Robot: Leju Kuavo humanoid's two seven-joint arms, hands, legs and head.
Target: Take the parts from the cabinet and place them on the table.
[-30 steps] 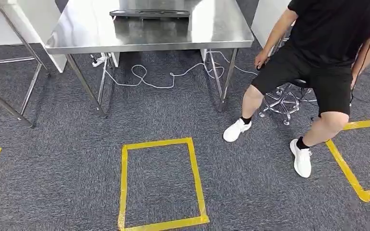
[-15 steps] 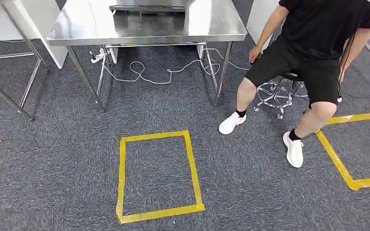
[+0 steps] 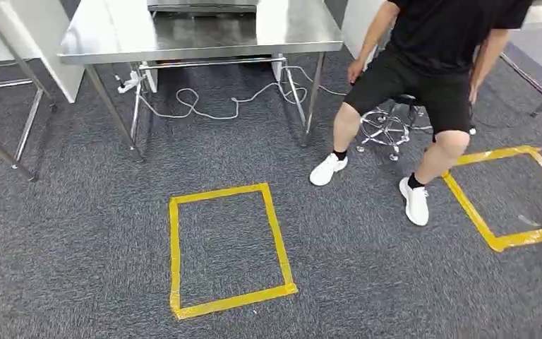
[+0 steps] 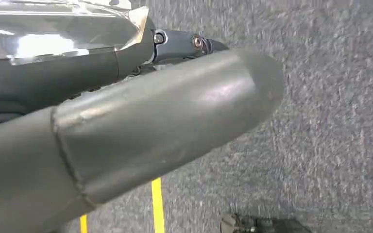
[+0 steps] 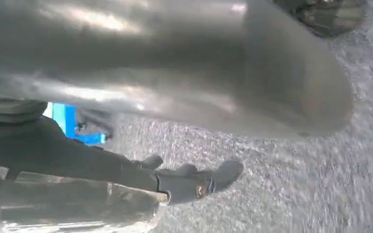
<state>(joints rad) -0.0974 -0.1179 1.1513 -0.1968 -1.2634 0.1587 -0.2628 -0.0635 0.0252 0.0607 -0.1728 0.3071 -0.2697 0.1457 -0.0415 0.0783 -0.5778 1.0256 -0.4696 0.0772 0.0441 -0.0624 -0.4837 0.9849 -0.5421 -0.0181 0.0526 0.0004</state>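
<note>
Plainly, both hands [image 4: 141, 126] [image 5: 175, 73] are empty above carpet [image 3: 367, 268].

Steel worktop [image 3: 113, 35]; beneath it white cable [image 3: 212, 109]; beside it seated person [image 3: 430, 63]; before it yellow tape rectangle [image 3: 227, 248] on carpet.

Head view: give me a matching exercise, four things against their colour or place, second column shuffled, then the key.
Things:
1. table
2. taped rectangle
3. cable
4. person's shoes

Descriptions:
A. yellow outline on the carpet, in front of the table
B. white, between two yellow tape outlines
C. shiny bare metal, at the far side of the carpet
D. white, looped on the carpet under the table

Pairs: 1-C, 2-A, 3-D, 4-B
</note>
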